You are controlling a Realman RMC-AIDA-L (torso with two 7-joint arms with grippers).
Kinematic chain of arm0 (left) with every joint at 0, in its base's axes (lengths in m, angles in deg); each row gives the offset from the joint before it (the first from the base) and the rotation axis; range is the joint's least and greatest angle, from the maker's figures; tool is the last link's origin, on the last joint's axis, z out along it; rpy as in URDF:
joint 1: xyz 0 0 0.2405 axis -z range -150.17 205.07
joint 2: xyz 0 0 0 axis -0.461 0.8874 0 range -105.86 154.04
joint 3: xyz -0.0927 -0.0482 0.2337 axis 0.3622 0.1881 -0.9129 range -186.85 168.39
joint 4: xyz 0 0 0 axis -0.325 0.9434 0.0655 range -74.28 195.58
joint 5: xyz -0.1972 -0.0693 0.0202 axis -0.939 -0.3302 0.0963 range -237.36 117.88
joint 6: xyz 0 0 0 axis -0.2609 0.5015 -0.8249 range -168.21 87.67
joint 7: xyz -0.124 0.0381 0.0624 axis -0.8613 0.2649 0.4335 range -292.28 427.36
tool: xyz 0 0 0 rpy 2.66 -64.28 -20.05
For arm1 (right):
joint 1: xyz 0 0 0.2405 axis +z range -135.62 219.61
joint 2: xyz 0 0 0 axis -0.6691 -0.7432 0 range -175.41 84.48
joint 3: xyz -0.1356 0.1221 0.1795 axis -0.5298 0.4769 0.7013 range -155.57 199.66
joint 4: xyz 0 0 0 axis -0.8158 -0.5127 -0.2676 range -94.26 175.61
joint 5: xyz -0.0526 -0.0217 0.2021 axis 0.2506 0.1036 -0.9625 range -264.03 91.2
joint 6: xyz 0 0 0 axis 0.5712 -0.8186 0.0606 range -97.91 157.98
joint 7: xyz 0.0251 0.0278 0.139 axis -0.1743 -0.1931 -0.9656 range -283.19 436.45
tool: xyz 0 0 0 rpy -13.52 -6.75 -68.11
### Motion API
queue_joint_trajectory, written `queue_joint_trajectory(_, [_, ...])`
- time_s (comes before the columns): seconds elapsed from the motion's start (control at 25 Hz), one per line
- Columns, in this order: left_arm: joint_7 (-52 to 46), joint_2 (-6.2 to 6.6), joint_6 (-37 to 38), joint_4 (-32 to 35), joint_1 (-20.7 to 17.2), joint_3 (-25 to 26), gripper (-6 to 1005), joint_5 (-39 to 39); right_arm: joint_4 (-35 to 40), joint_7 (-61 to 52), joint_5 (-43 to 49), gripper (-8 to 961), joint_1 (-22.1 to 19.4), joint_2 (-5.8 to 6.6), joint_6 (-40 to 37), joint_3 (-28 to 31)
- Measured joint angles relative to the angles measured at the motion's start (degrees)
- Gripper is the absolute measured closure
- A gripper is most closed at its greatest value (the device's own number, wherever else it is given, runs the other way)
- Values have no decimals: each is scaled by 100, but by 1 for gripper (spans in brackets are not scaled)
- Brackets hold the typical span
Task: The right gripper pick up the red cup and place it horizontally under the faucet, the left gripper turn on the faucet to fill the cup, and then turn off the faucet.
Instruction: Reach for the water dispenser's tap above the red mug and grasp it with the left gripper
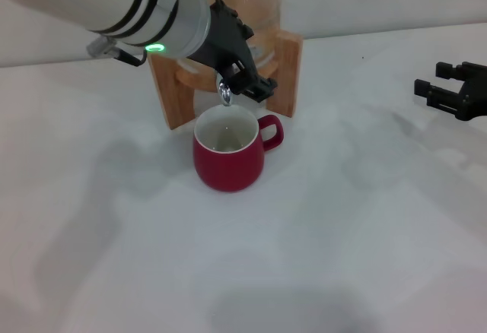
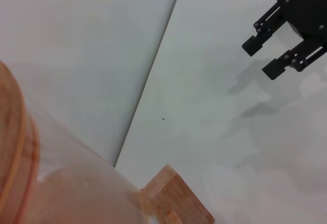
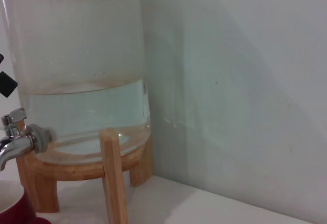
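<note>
The left gripper (image 1: 245, 74) reached in from the upper left of the head view on its thick white arm, the green light glowing near the wrist, its black claw angled down and rightward against the front of the glass jar (image 3: 82, 65). Its tips sat at the faucet (image 1: 225, 93), right around the lever, with the fingers spread, not pinched on the lever. The right gripper (image 1: 440, 90) hung well apart at the right edge of the head view, above the white table (image 1: 342, 234), its two black fingers spread with a clear gap between them and nothing held; the left wrist view showed the same claw (image 2: 261, 56) with its fingers parted. The red cup (image 1: 228, 152) stood upright on the table directly under the chrome spout, just in front of the wooden stand (image 1: 285, 71), its loop handle pointing to the right. It was squat and rounded, dark red outside and white inside; any water within could not be made out clearly. In the right wrist view the faucet (image 3: 18, 139) jutted from the jar's base, the jar held water to about half its visible height, and a sliver of the cup's rim (image 3: 13, 203) showed below the spout.
</note>
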Motion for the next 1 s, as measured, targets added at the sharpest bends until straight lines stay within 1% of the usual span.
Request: queue_joint_trajectory(1.0, [337, -1, 217, -285, 84, -53, 201, 60, 0, 0, 0, 408, -27, -1, 19, 0])
